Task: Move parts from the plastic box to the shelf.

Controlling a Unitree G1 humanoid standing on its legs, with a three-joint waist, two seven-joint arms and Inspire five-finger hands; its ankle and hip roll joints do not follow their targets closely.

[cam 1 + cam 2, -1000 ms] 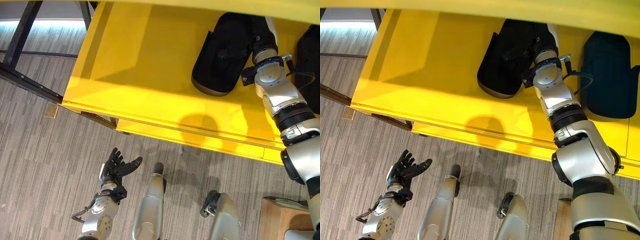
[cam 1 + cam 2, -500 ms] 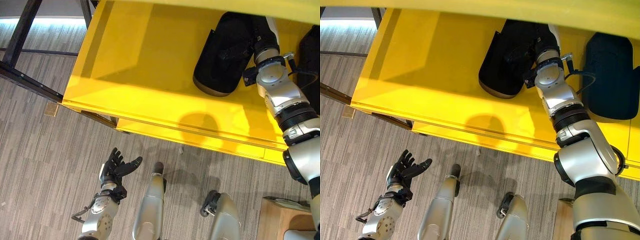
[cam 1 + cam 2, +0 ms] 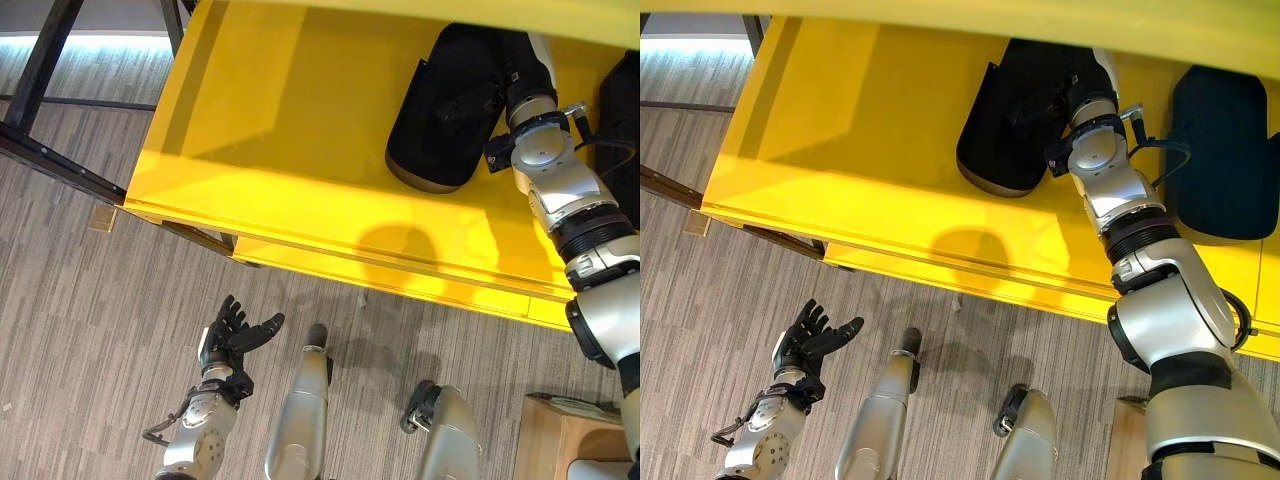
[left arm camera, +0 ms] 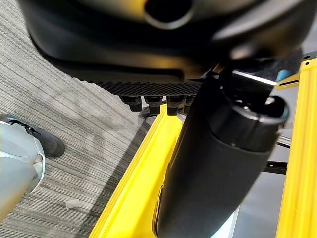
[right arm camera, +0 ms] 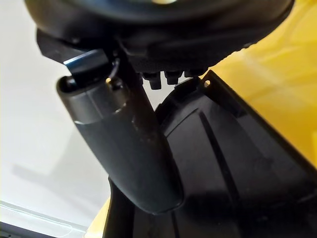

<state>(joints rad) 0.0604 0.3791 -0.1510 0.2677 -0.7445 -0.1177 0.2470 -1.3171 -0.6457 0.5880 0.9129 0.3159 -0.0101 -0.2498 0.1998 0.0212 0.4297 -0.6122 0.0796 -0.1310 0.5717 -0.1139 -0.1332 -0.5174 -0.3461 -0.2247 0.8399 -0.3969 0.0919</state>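
Black part (image 3: pixel 445 110) barely shifted on yellow shelf (image 3: pixel 290 130), right hand (image 5: pixel 129 148) against it, grip unclear, left hand (image 3: pixel 232 335) spread.

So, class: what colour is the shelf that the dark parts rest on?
Bright yellow shelf, best seen in the left eye view.

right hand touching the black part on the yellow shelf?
Touching. In the right wrist view the right hand lies against the black part, thumb across its edge, no gap; the eye views agree, on the yellow shelf.

Head stereo pair downward over shelf (image 3: pixel 300 150); wrist views close, perhaps hand-blocked.
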